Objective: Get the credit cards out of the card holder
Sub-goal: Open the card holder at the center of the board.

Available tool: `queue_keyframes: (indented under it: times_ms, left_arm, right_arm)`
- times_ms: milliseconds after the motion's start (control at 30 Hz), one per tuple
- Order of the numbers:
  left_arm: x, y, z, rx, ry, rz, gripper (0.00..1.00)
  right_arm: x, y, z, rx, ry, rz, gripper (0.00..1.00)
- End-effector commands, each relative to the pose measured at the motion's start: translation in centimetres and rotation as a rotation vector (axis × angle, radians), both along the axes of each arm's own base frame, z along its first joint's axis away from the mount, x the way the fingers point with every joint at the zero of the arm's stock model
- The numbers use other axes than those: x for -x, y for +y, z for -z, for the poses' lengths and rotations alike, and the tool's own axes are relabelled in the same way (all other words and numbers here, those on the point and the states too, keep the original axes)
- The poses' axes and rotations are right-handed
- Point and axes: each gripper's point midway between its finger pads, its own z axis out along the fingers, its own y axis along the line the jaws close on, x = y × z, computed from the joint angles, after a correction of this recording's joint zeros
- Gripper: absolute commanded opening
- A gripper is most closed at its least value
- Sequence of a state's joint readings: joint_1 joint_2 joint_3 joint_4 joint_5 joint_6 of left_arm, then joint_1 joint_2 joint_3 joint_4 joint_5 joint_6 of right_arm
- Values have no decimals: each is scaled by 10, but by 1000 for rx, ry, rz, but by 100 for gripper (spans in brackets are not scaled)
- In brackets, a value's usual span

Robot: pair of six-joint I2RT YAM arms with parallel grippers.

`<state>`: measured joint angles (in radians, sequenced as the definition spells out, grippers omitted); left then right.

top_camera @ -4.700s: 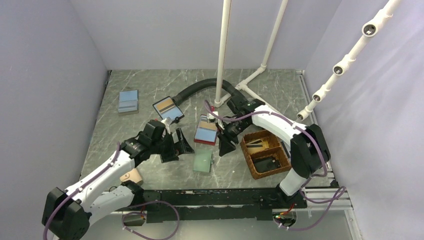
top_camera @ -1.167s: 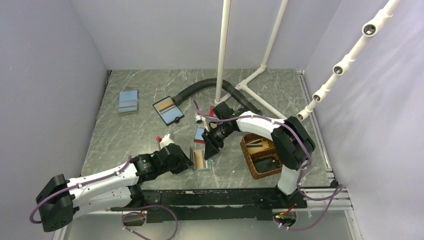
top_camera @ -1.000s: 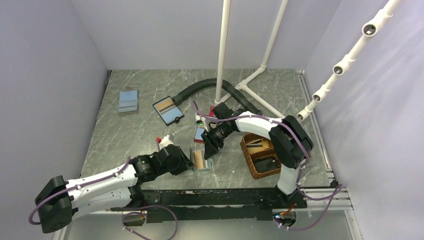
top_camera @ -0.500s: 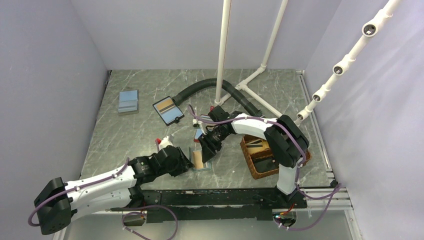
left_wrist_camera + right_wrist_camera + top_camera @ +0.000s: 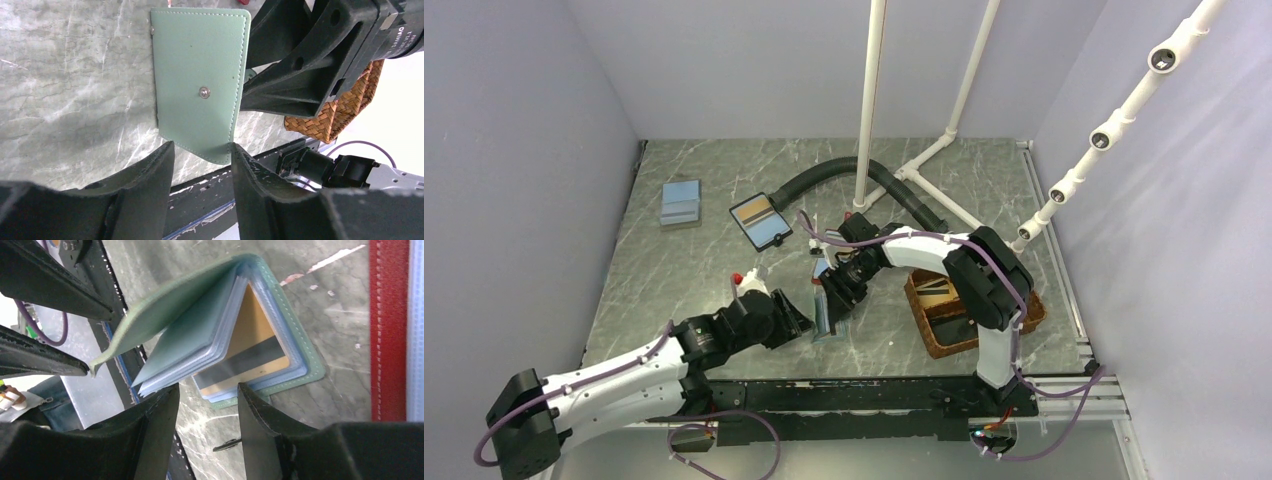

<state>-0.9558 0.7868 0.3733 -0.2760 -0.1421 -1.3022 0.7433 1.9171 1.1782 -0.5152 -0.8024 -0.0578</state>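
The teal card holder lies half open on the marble near the front edge. Its cover stands raised, with a metal snap on it. Clear sleeves fan out beneath it, and a tan credit card with a dark stripe shows in the lowest sleeve. My left gripper is open, with the cover's lower corner between its fingertips. My right gripper is open, with the holder's lower edge between its fingertips. In the top view the left gripper and right gripper flank the holder.
A red-edged holder lies just behind the teal one, under the right arm. A black-edged holder and a blue one lie further back left. A wicker basket stands to the right. A black hose and white pipes stand behind.
The left gripper has partly closed. The holder's cover has swung up and now hides the tan card from above. The left arm has drawn back slightly.
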Motion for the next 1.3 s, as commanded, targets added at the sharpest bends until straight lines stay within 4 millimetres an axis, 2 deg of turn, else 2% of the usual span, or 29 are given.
queue_keyframes:
  times_ms: [0, 167, 267, 367, 400, 467, 533, 600, 700, 867, 967, 1133, 1200, 1267]
  left_arm:
    - [0, 2, 0, 19, -2, -11, 47]
    - [1, 7, 8, -9, 28, -24, 42]
    - [3, 17, 17, -64, 67, -53, 30]
    - [5, 30, 19, -112, 92, -94, 29]
    - [3, 29, 13, -105, 64, -82, 32]
    - [-4, 18, -10, -36, -19, -47, 43]
    - [-9, 11, -30, 10, -100, -10, 59]
    - [-10, 7, -40, 24, -127, 11, 73]
    - [-9, -3, -41, 21, -118, 58, 82]
    - [-8, -20, -21, -39, -39, 123, 84]
    - [-9, -20, -10, -107, 9, 127, 77]
    - [-8, -2, 5, -197, 74, 64, 44]
    - [-6, 8, 6, -196, 82, 25, 37]
    - [-2, 21, 13, -208, 114, -27, 36]
  right_arm:
    - [-11, 5, -1, 12, -44, 22, 49]
    - [-8, 9, -8, -19, -29, 10, 49]
    - [-6, 10, -11, -32, -23, 7, 50]
    - [-7, 9, -10, -27, -26, 10, 51]
    - [-7, 9, -9, -24, -28, 9, 51]
    - [-8, 10, -9, -24, -28, 9, 51]
    - [-7, 11, -9, -23, -25, 6, 51]
    - [-7, 12, -8, -22, -22, 5, 51]
    - [-6, 12, -9, -26, -11, 4, 51]
    - [-5, 13, -10, -32, -7, 4, 51]
    - [-5, 12, -9, -28, -11, 4, 51]
    - [-8, 11, -8, -14, -29, 11, 50]
    - [-10, 9, -6, 0, -40, 18, 50]
    - [-13, 7, -2, 23, -53, 26, 50]
